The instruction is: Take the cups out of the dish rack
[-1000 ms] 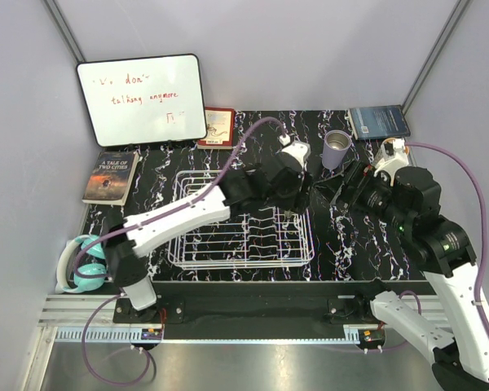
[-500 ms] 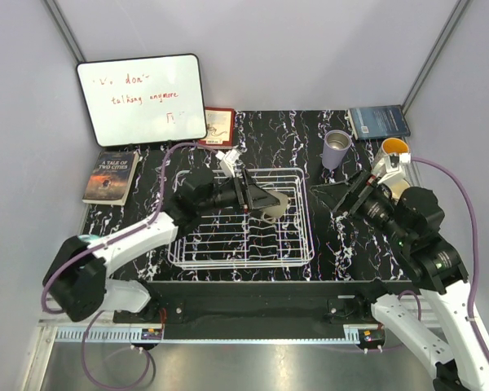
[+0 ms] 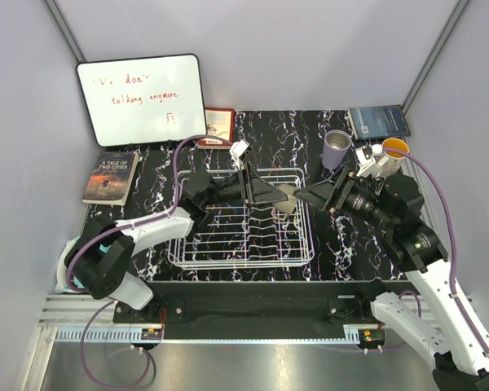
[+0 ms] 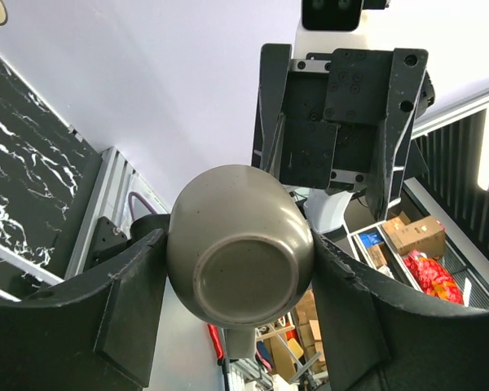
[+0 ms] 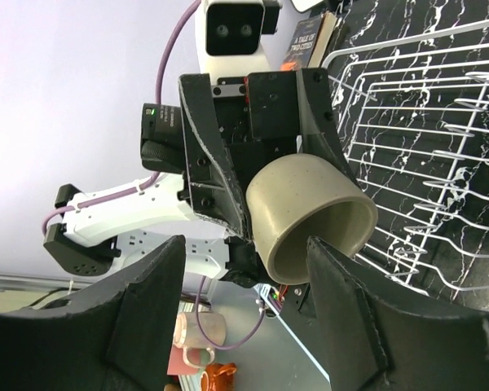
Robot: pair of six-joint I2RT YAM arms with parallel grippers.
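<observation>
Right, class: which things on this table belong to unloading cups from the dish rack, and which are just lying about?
Belongs to the job: dish rack, olive-grey cup held in the left gripper, open right gripper facing it, lavender cup, orange-topped cup.
Lying about: whiteboard, Tale of Two Cities book, red book, blue book, teal headphones.
</observation>
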